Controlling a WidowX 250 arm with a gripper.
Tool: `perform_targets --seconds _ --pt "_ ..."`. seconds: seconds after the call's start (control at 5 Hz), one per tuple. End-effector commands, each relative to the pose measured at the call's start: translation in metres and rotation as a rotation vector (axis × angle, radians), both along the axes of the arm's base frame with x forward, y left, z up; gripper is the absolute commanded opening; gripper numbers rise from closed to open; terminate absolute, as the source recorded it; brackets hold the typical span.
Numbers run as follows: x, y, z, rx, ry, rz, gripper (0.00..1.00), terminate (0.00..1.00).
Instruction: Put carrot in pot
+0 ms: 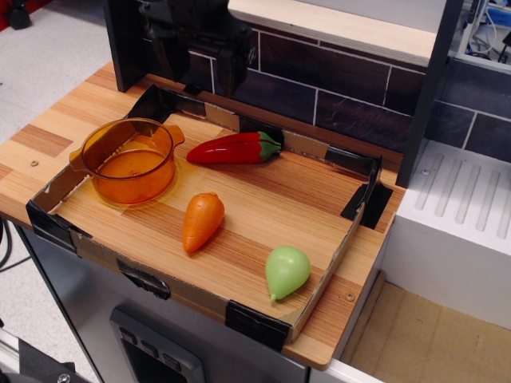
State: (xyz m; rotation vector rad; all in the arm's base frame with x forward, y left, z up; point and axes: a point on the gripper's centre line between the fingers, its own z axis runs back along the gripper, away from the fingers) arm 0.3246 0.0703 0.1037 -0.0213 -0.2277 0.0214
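The orange carrot (200, 221) lies on the wooden tray floor, near the middle, its blunt point toward the front left. The translucent amber pot (128, 159) stands upright at the tray's left end, a hand's width left of the carrot, and holds nothing. My black gripper (201, 70) hangs high at the back, above the tray's rear wall, well away from both. Its two fingers (230, 72) point down with a wide gap between them and hold nothing.
A red chili pepper with green stem (234, 148) lies behind the carrot. A pale green pear-shaped toy (287, 271) lies front right. The tray (263, 325) has low cardboard walls with black tape. A dark brick wall and a black post stand behind.
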Motion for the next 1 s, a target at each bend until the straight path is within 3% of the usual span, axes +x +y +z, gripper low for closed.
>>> perform_targets --seconds 0.0,0.4,0.6,0.8 --pt "-0.028 -0.015 0.004 -0.016 0.016 -0.090 1.00 0.00" --pt "-0.049 -0.029 -0.029 -0.032 0.039 -0.043 1.00 0.00" --pt "-0.052 -0.035 -0.039 -0.088 0.044 0.010 1.00 0.00" --pt "-0.055 -0.039 -0.048 -0.067 0.046 0.012 1.00 0.00"
